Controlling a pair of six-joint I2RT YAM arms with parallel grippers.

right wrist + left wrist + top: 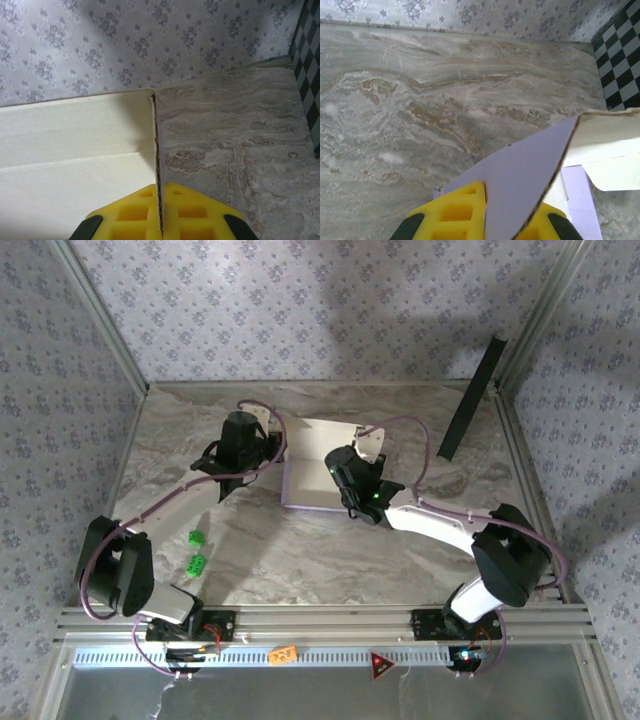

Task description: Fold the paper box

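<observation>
**Paper box pinched on two sides for folding**

At the left of the worktop (300, 560), two small green blocks (197, 537) are seen lying near the left arm, well apart from the work. Further in, the left jaws are clamped on a lavender flap (520, 170) of the paper box (318, 445), with the sheet passing between the yellow pads (454, 212). The flap is raised at a tilt off the worktop, presumably so that it can be turned along its crease into a side wall.

The paper box is found at the middle of the worktop, towards the far side, between the two arms. Its beige inside is turned up and lavender shows along its near edge.

On its right side, the right jaws are closed on a thin upright wall (157, 150), which is taken edge-on between the pads (195, 210). This wall is judged to be steadied upright while the opposite side is brought up.

At the far right, a long black panel (470, 400) stands tilted by the corner.
</observation>
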